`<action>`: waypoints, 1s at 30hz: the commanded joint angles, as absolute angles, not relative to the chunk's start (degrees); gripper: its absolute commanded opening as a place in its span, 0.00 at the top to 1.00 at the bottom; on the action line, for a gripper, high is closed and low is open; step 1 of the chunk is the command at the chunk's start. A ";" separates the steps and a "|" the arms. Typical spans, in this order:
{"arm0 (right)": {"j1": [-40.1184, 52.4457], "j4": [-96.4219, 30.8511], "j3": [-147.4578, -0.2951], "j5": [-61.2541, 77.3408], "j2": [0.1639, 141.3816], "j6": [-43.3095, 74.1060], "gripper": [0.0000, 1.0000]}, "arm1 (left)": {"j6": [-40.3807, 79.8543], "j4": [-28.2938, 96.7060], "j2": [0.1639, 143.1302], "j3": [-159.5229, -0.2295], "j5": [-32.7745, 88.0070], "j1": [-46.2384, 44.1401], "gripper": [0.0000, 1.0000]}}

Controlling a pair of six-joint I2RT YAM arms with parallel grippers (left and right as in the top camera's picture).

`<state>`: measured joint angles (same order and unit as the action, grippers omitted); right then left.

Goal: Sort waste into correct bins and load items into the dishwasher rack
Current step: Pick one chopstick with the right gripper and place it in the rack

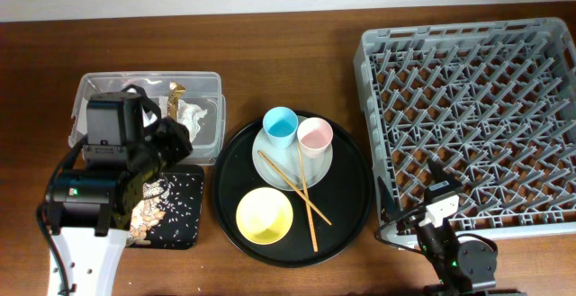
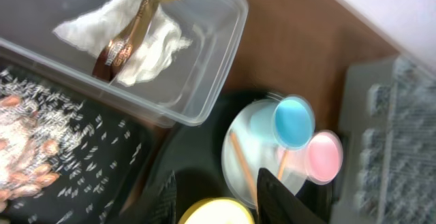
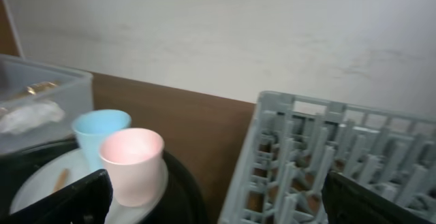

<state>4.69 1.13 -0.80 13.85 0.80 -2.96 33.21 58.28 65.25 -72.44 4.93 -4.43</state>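
Nearest in the left wrist view, the left gripper stands parted and empty above the table. Beyond it, white tissue and a foil wrapper lie inside the clear tub. The right wrist view shows the right gripper spread wide and holding nothing, with the pink cup just ahead and the dishwasher rack to its right. Only the overhead view shows the chopsticks in full, crossed on the round black tray.

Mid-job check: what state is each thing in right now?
Clear tub: holds tissue and foil wrapper.
Black tray: holds food scraps.
Blue cup: upright, empty, on plate.
Pink cup: upright, empty, on plate.
Yellow bowl: upright, empty, on round tray.
Chopsticks: crossed, lying over plate.
Rack: empty.
Left gripper: open, holding nothing.
Right gripper: open, holding nothing.
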 commanded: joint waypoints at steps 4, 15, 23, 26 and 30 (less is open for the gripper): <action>4.47 -16.27 -23.20 17.34 3.97 8.01 0.01 | 25.82 62.78 65.91 -71.83 6.61 -4.45 0.62; 5.43 -69.08 -74.13 38.22 55.37 5.85 0.46 | 25.82 62.61 66.04 -71.81 6.66 -4.82 0.61; 37.85 -72.16 -72.51 2.74 73.65 6.07 0.62 | 25.80 61.34 66.04 -71.81 6.00 -4.82 0.60; 43.51 -71.05 -72.51 -0.80 83.72 6.44 0.62 | 25.80 60.90 66.04 -71.81 5.67 -4.82 0.60; 43.92 -66.00 -72.51 -1.17 96.33 6.24 0.61 | 25.80 60.95 66.04 -71.81 0.38 -4.82 0.56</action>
